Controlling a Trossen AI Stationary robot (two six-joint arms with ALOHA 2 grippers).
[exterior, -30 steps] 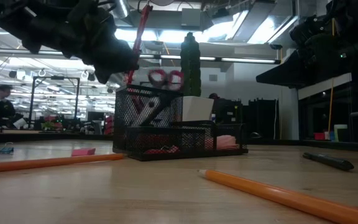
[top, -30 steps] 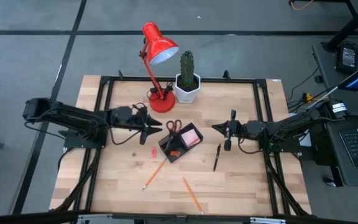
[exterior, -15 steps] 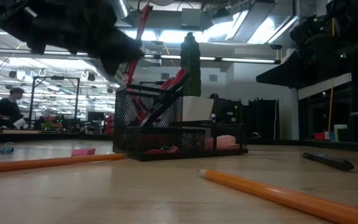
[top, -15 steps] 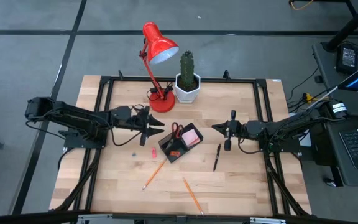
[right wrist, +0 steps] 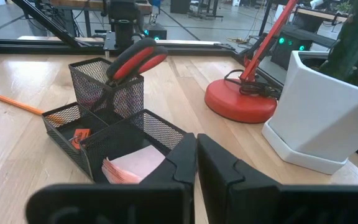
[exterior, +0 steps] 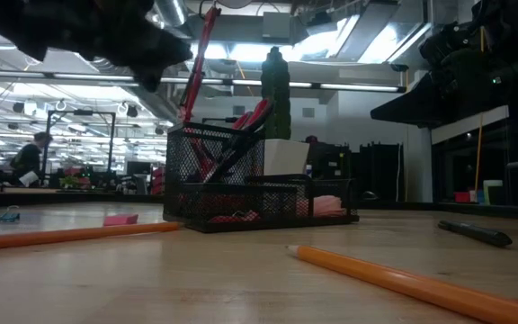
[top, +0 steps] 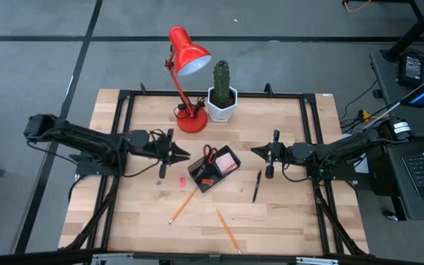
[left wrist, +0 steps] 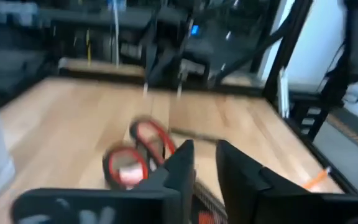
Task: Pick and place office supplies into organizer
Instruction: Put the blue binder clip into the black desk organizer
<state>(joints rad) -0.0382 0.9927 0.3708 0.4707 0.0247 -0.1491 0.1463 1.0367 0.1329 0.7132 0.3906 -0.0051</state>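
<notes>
Supplies and organizer, mid-table
Black mesh organizer (top: 212,168): red-handled scissors (top: 207,153) blades-down in tall cup, pink pad (top: 227,161) in tray. Two orange pencils (top: 183,205) (top: 227,230), black pen (top: 257,185), pink piece (top: 181,179) loose on wood

Red-handled scissors (right wrist: 135,60) in a black mesh organizer (right wrist: 107,134), pink pad (right wrist: 132,167), seemingly orange pencils (top: 183,205).
</notes>
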